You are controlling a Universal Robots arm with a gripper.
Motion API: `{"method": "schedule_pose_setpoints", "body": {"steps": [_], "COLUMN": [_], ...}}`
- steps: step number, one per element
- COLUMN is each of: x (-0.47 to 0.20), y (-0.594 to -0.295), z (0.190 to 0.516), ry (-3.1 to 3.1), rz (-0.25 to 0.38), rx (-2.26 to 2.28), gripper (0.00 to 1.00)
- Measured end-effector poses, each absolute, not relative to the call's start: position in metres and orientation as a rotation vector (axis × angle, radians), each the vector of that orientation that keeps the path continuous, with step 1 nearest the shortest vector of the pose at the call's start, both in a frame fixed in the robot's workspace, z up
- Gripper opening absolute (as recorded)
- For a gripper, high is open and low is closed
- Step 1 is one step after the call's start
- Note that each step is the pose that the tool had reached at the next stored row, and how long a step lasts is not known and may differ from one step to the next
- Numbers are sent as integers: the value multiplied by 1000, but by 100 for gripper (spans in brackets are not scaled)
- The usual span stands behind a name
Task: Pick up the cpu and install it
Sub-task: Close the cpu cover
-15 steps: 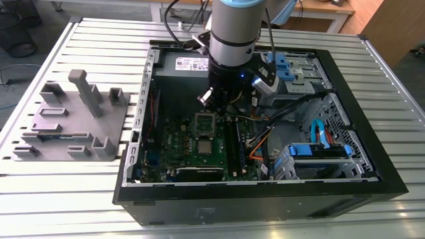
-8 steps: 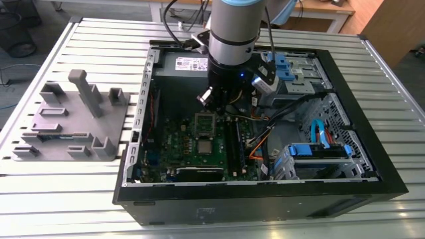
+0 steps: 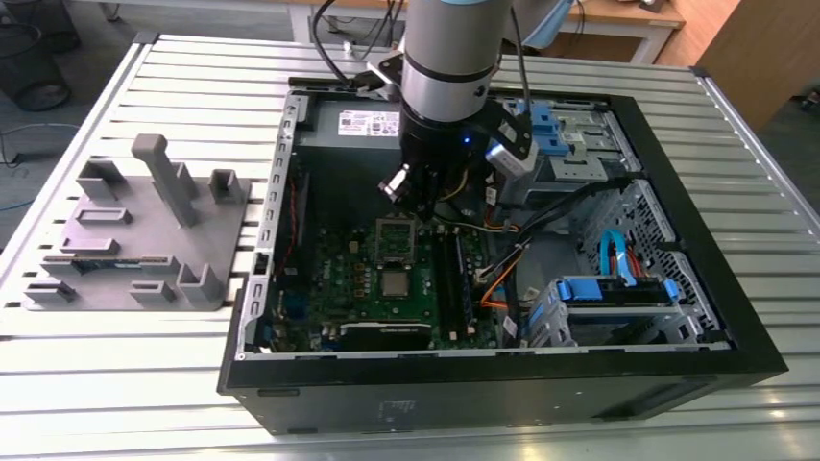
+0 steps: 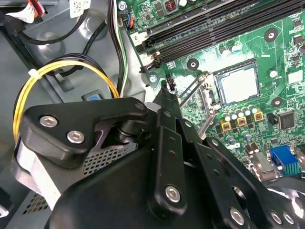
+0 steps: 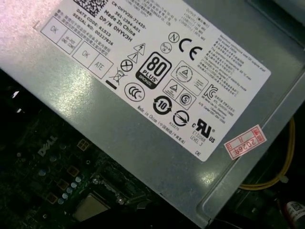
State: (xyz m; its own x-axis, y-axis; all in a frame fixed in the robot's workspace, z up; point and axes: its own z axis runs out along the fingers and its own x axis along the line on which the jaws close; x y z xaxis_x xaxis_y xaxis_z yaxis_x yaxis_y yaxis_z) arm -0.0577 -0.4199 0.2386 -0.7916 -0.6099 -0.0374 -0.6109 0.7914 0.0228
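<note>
The cpu is a small silver square lying flat in its socket on the green motherboard inside the open computer case. The socket's metal frame stands swung open just behind it. My gripper hangs on the arm above the board, behind the open frame and apart from the chip. In the second wrist view the cpu sits in the socket beyond the gripper, whose black linkage covers the foreground. The first wrist view catches the cpu below the power supply's edge.
A grey power supply lies at the case's back wall. Memory slots and yellow cables flank the gripper. Blue drive brackets fill the exterior view's right. A grey studded tray rests on the slatted table at that view's left.
</note>
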Motion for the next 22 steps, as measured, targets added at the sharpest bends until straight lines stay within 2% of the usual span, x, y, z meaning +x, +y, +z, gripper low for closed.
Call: {"method": "schedule_pose_setpoints", "body": {"steps": [22], "x": [-60], "y": [-424], "z": [244], "ry": [2923], "rz": [58], "rx": [-1063], "gripper": [11]}}
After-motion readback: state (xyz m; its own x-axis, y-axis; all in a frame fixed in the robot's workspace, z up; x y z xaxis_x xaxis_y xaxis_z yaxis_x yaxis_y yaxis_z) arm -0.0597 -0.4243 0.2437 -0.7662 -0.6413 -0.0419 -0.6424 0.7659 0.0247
